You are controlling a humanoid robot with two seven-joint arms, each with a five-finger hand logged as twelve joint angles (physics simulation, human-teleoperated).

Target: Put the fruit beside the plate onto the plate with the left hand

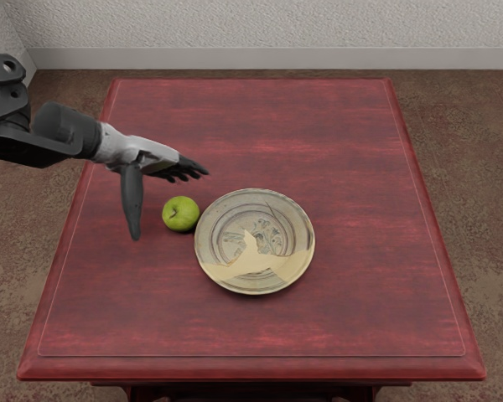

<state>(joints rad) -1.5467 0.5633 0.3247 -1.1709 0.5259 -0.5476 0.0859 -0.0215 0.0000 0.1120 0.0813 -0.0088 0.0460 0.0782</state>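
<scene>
A green apple (pixel 181 213) sits on the red table, just left of a round cream and tan patterned plate (pixel 295 266) and almost touching its rim. My left hand (pixel 155 184) hovers up and to the left of the apple. Its fingers are spread, with the thumb (pixel 132 205) hanging down to the apple's left and the other fingertips (pixel 189 171) pointing right above it. The hand holds nothing. The left arm comes in from the left edge.
The dark red table (pixel 260 126) has a raised border. Brown floor surrounds it, and a pale wall runs along the back.
</scene>
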